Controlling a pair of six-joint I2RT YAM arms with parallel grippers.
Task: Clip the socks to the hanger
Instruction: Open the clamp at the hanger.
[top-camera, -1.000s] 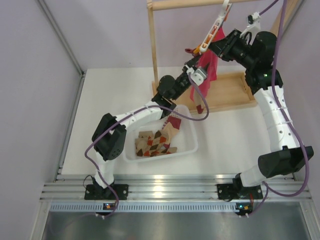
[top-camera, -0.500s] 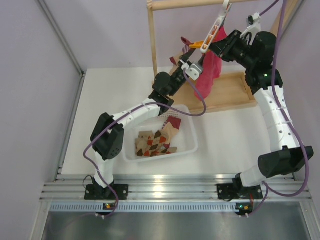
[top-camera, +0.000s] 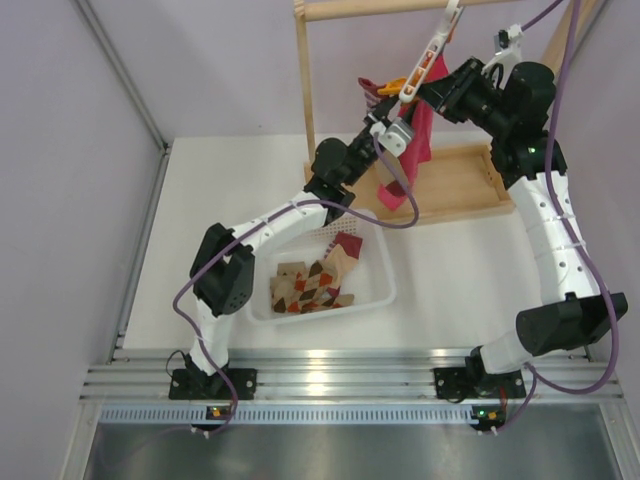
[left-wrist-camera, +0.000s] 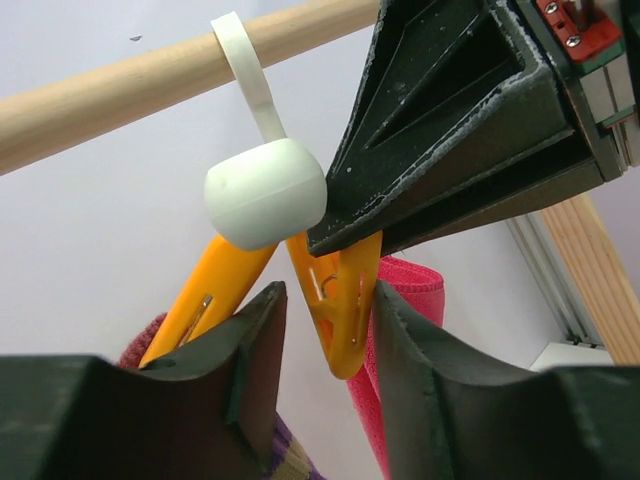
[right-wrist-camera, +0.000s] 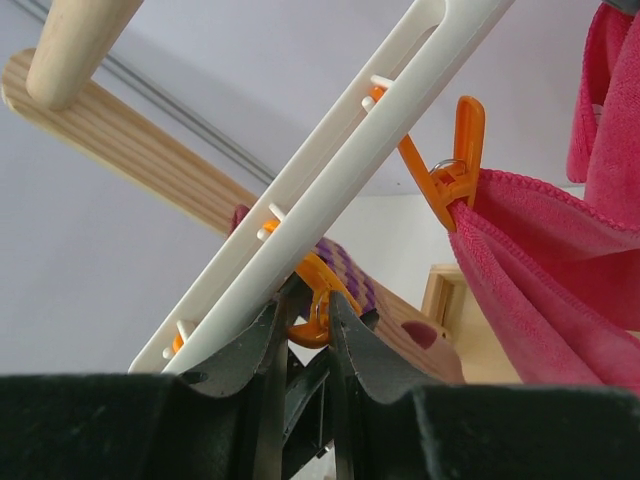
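Observation:
The white hanger hangs by its hook from the wooden rod. My right gripper is shut on an orange clip under the hanger bar, pinching its handles. A striped sock lies just behind that clip. My left gripper stands open right below, with the same orange clip between its fingers and a bit of the striped sock low in the gap. Several argyle socks lie in the white bin.
A pink cloth hangs from a further orange clip beside both grippers. The wooden rack's post and its base tray stand at the back. Purple walls close in the left and right sides.
My left gripper has risen toward the hanger, and its jaws have narrowed slightly. The pink cloth has swung. The right gripper has stayed put.

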